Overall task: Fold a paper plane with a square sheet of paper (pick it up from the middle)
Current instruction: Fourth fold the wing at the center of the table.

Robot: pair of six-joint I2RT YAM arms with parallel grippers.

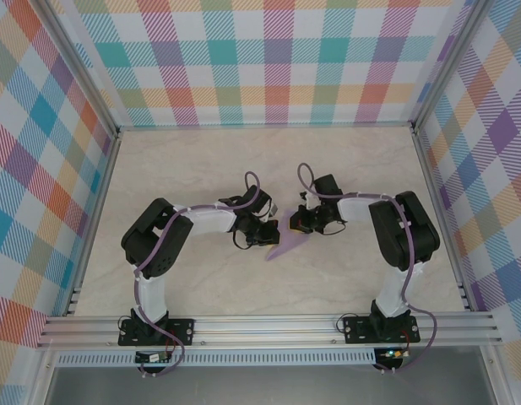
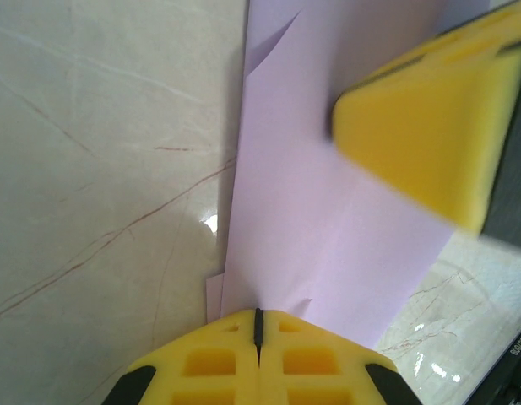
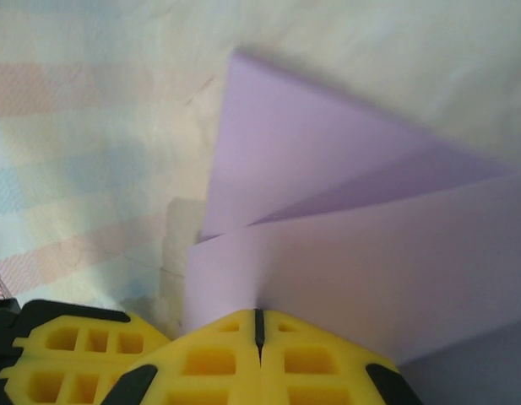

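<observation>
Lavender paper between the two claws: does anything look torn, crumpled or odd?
Nothing stands out. The lavender paper is folded along clean creases, no tears visible, pinched by the left gripper and smoothed by the right gripper.

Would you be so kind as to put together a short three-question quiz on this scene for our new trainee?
1. True or false: the left end effector stands wide open above the table.
2. Multiple choice: the lavender paper is A) a flat unfolded sheet, B) folded into overlapping layers, C) crumpled into a ball.
3. Short answer: what does the right end effector hold between its yellow fingers?

Key: 1 false, it is shut on the paper. 2 B. 3 nothing, it only presses on the paper.
</observation>
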